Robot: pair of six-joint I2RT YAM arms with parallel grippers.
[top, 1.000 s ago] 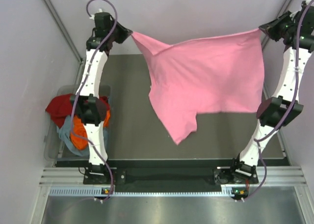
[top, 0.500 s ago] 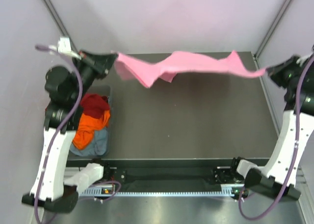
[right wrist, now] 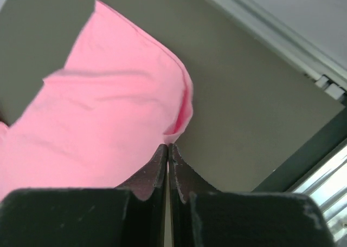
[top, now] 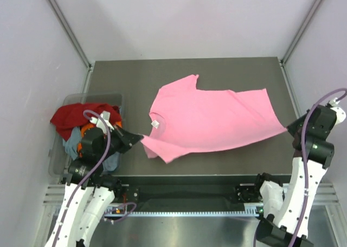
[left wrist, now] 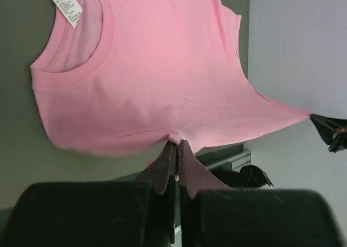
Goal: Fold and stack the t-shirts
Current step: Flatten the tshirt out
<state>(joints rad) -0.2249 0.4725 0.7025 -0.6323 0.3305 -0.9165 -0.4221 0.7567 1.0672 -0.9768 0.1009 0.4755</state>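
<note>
A bright pink t-shirt (top: 211,117) lies spread across the dark table, neck to the left, with its white neck label (top: 155,123) showing. My left gripper (top: 139,138) is shut on the shirt's near-left edge, seen pinched in the left wrist view (left wrist: 176,144) below the collar and label (left wrist: 68,7). My right gripper (top: 289,129) is shut on the shirt's right corner, which is pulled to a point. In the right wrist view the fingers (right wrist: 167,145) pinch a small fold of pink cloth (right wrist: 108,111). The stretch of shirt between the grippers is taut and slightly lifted.
A clear bin (top: 54,168) at the left holds a dark red t-shirt (top: 70,117), an orange one (top: 82,136) and a grey-blue one (top: 70,145), partly behind my left arm. Grey walls close in on three sides. A black rail (top: 190,180) runs along the near edge.
Both arms swung down and back toward the near edge. The pink shirt went from hanging high at the back to lying spread on the table. Both grips held.
</note>
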